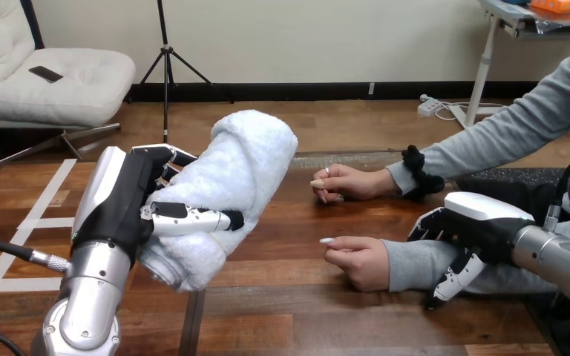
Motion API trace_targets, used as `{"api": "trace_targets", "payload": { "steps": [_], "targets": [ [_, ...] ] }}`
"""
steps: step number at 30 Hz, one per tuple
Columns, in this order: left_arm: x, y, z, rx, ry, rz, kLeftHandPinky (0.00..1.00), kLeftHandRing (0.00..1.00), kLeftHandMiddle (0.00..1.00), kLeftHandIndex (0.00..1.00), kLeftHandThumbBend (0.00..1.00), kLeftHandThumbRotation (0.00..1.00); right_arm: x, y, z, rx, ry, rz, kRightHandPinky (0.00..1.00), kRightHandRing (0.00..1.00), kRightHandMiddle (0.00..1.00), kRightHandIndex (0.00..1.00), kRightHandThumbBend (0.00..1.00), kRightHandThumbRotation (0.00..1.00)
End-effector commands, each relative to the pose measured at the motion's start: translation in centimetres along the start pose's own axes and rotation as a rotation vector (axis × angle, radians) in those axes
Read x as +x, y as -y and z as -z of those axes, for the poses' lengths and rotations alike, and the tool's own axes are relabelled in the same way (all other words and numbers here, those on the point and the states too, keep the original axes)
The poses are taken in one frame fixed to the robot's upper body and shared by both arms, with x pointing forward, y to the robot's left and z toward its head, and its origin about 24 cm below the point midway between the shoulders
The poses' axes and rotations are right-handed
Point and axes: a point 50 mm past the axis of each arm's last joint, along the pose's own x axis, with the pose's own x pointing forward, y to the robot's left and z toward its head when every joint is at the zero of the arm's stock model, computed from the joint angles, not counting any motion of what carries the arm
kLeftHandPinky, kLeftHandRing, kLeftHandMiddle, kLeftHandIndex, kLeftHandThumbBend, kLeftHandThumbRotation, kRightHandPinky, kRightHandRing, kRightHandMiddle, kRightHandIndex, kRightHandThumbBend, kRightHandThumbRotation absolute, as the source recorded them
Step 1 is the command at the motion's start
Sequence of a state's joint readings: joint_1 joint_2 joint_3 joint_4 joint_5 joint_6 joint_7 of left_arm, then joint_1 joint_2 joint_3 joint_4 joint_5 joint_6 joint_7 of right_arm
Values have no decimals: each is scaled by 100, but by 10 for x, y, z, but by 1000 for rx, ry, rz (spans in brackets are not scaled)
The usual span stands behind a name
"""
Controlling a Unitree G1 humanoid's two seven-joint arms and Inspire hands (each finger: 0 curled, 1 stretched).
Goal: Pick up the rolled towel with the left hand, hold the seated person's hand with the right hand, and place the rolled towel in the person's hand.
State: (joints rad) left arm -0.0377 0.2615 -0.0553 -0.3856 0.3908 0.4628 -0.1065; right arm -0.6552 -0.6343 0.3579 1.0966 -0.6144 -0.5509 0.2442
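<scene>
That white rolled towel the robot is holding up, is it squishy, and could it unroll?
Probably soft: the rolled towel looks fluffy and bulges around the thumb of the left robot hand. Likely light, since one hand holds it off the table. It may loosen: an outer fold edge shows near its upper end.

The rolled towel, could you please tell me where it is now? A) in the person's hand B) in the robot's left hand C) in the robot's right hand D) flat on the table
B: the left hand has its fingers and thumb curled round the rolled towel.
</scene>
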Motion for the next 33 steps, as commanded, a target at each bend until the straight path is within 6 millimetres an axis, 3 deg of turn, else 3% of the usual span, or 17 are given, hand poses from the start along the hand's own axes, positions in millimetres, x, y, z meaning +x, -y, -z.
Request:
{"api": "trace_targets", "payload": {
  "steps": [1, 21, 33],
  "targets": [
    [1, -15, -18, 21, 93, -76, 25, 33, 39, 44, 65, 0, 5, 30, -12, -30, 29, 72, 57, 62, 66, 65, 100, 15],
    [0, -14, -17, -14, 87, -69, 21, 28, 36, 43, 64, 0, 9, 24, -16, -21, 50, 75, 44, 47, 50, 51, 96, 9],
    [-1, -17, -17, 8, 87, -87, 27, 34, 40, 44, 65, 0, 10, 21, -16, -17, 52, 75, 37, 40, 45, 45, 95, 5]
  ]
}}
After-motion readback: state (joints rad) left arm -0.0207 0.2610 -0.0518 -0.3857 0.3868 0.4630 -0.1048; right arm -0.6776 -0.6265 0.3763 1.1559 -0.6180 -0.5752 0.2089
